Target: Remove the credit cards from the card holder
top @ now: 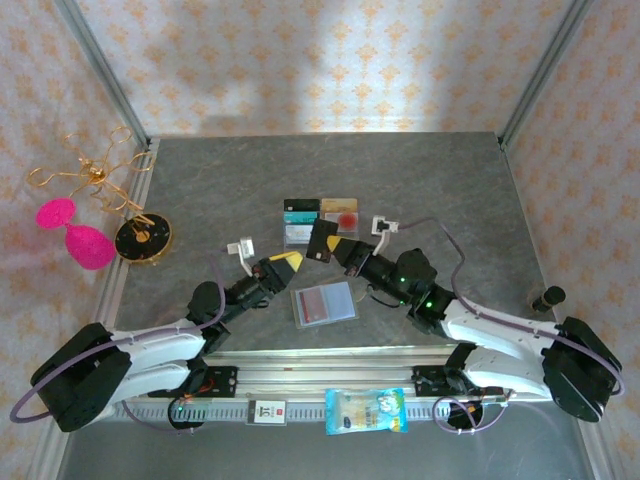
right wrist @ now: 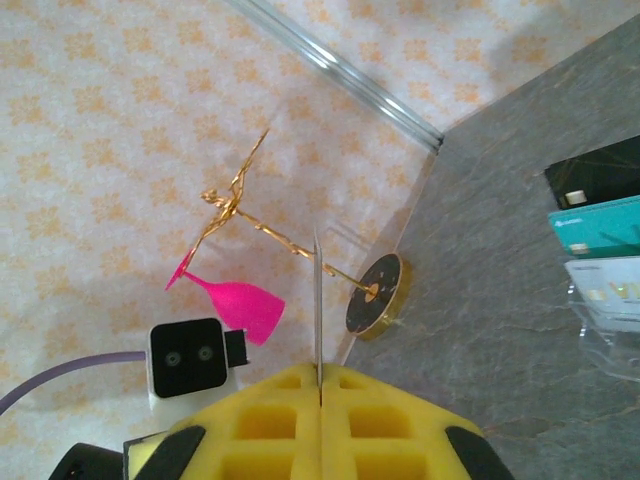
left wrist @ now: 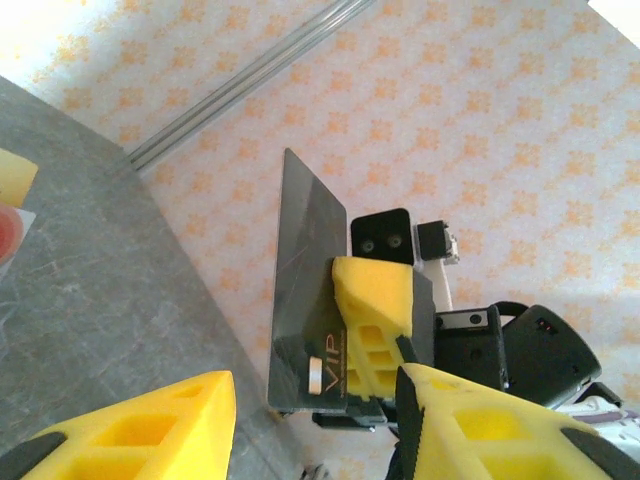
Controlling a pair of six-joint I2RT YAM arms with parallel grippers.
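**Right fingers pinch a dark card, left fingers parted**

We see the right fingers point(right wrist: 270, 410) closed flat on a dark card point(right wrist: 316, 300), raised off the desk point(top: 250, 170). The left fingers point(left wrist: 150, 420) stand apart, gripping nothing, just beside that card. The card holder point(top: 323, 305) lies open between both arms. Other cards point(top: 318, 212) rest beyond it.

Robot test cell, wallpapered walls point(top: 300, 60), aluminium frame point(top: 107, 75), grey tabletop point(top: 430, 170)

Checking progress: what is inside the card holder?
The card holder lies open on the table; a reddish card shows through one pocket. Any cards stacked beneath it are covered.
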